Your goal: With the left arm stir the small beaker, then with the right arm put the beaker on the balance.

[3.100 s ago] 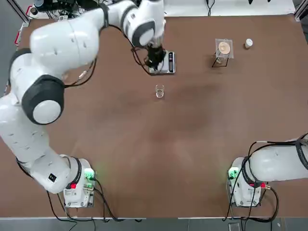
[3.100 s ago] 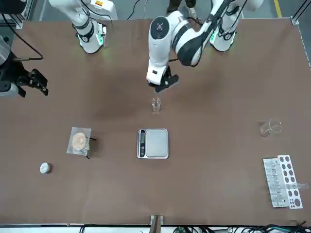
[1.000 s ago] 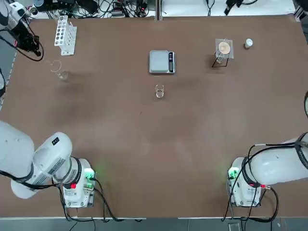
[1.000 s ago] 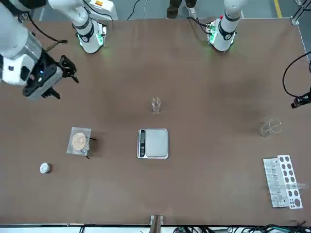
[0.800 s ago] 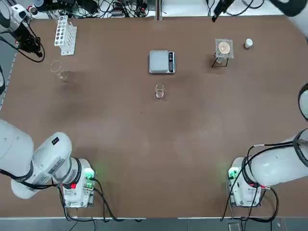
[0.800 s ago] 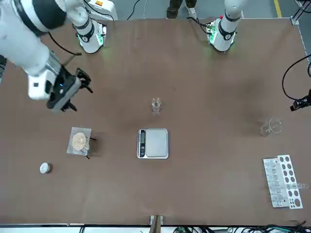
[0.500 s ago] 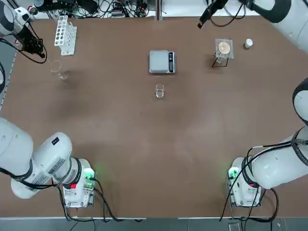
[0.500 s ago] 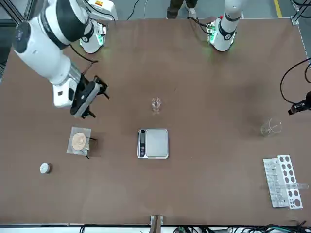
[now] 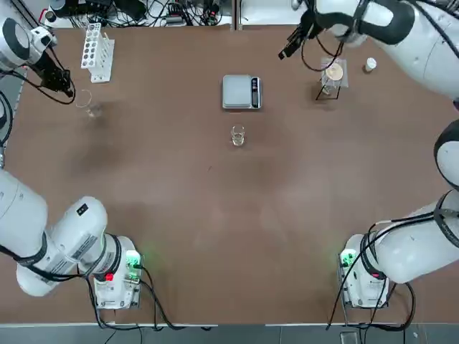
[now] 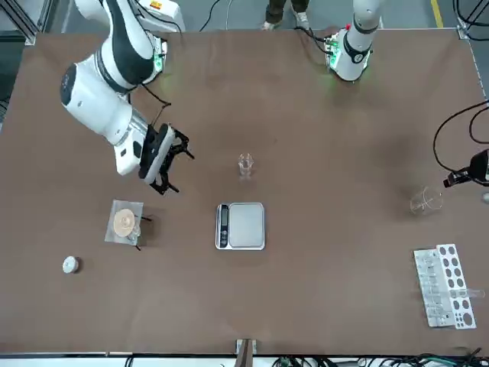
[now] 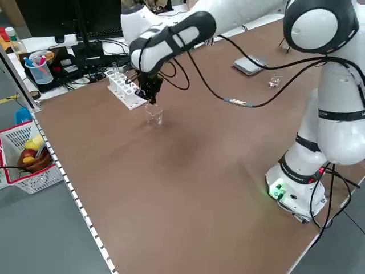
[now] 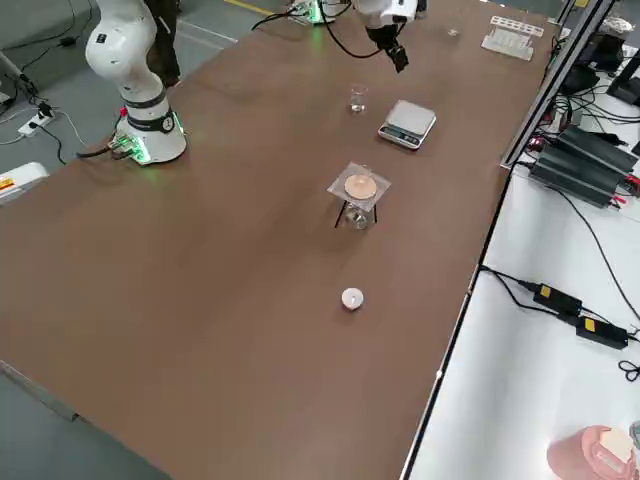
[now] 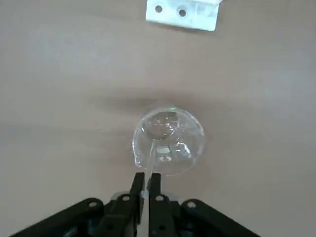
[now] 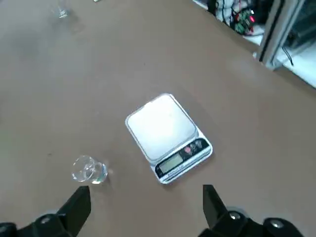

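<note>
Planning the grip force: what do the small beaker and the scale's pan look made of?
The small beaker looks like clear glass: the table shows through it and its rim glints. The scale's pan looks like brushed metal, matte silver-grey, though it might be coated plastic.

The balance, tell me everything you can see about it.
The balance is a small flat scale with a square silver-grey pan and a narrow dark strip carrying a pale display and small buttons along one side. It lies flat on the brown table, toward the far side from the arm bases. Its pan is bare. The small beaker stands apart on the near side, and the open right gripper hovers close by.
</note>
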Robot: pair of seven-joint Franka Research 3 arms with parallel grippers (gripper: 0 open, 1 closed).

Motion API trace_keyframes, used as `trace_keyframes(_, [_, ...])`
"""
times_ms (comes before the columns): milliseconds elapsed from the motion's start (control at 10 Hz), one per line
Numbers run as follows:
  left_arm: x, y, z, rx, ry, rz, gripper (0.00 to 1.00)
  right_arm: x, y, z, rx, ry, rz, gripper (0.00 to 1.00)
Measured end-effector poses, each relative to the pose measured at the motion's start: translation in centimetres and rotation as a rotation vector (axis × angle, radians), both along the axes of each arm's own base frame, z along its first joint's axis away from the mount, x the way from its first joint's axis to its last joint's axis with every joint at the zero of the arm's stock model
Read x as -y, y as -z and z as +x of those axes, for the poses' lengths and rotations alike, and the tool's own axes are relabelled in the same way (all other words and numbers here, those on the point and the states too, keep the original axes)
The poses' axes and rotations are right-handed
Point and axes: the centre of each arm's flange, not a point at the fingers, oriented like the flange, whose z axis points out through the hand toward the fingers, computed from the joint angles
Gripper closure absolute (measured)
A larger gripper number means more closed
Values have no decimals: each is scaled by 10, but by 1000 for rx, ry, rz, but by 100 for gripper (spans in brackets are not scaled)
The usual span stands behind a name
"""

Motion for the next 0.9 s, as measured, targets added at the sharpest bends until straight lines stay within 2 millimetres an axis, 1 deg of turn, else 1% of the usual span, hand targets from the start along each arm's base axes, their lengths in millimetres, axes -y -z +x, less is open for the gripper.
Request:
trace_keyframes(200, [-3, 9, 1, 6, 11, -5, 93, -6, 31, -17, 64, -43, 77, 0])
trace_keyframes(300, [-4, 11, 1, 7, 15, -6, 91, -9, 45, -27, 82, -63, 143, 0])
trace_keyframes(500, [-4, 11, 1, 8, 16, -6, 89, -12, 68, -43, 159, -97, 255, 0])
trace_keyframes(600, [-4, 11, 1, 8, 16, -7, 86, -12, 78, -51, 180, -98, 286, 0])
trace_keyframes(900, [-4, 19, 3, 10, 15, -12, 85, -20, 111, -80, 185, -96, 375, 0])
